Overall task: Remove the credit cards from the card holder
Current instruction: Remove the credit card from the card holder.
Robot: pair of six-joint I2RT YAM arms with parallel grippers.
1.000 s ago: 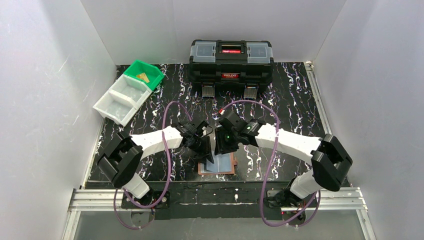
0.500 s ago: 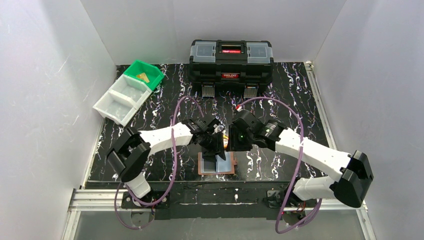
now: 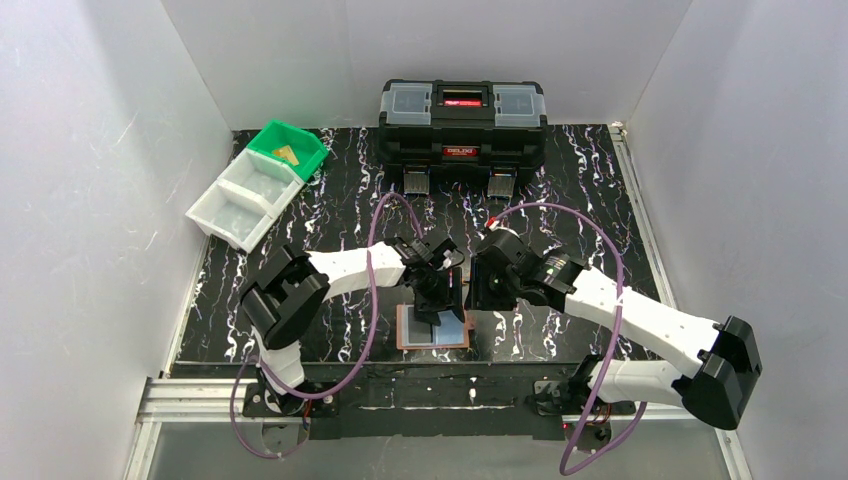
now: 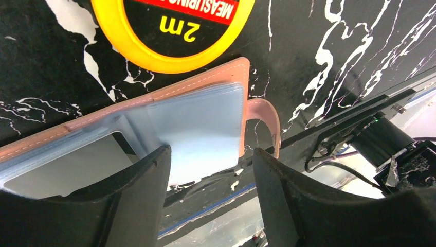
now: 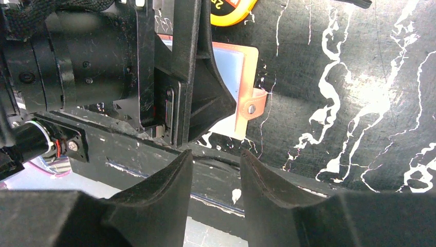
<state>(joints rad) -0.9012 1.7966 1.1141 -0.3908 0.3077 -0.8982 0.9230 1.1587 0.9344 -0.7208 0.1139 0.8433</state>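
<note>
Overhead, white walls boxed a black, white-veined surface. The pink leather card holder lay open under the spread, empty left hand; the right hand was narrowly parted, empty.

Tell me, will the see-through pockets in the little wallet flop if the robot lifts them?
Probably floppy: the clear sleeves look thin and lie in loose layers. Likely slippery too, since they look glossy. The card holder may slide, lying flat and open on the table.
</note>
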